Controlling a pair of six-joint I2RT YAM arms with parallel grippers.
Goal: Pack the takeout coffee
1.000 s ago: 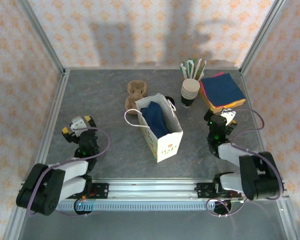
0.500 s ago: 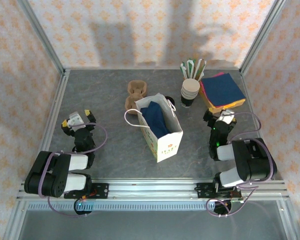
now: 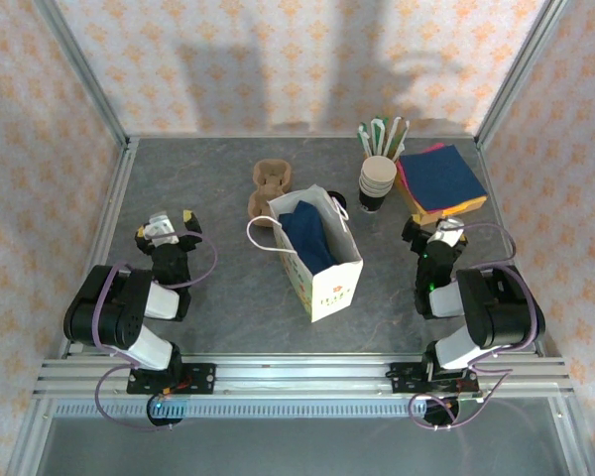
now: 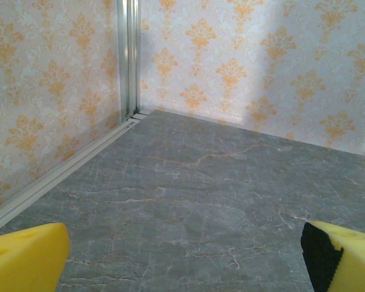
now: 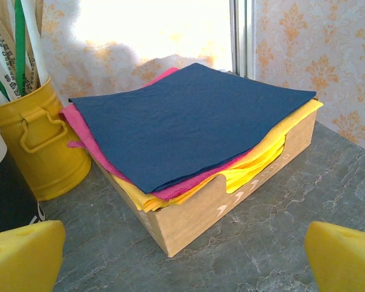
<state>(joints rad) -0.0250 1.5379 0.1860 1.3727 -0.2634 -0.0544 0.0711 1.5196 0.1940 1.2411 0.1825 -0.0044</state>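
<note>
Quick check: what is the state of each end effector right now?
Left end effector: open, holding nothing.
Right end effector: open, holding nothing.

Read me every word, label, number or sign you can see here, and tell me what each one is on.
No text reads clearly.
Paper bag: small coloured print on its front, too small to read.
Cardboard napkin box: a row of small arrowhead marks, no words.
Dark cup: a white speck near its base, unreadable.
</note>
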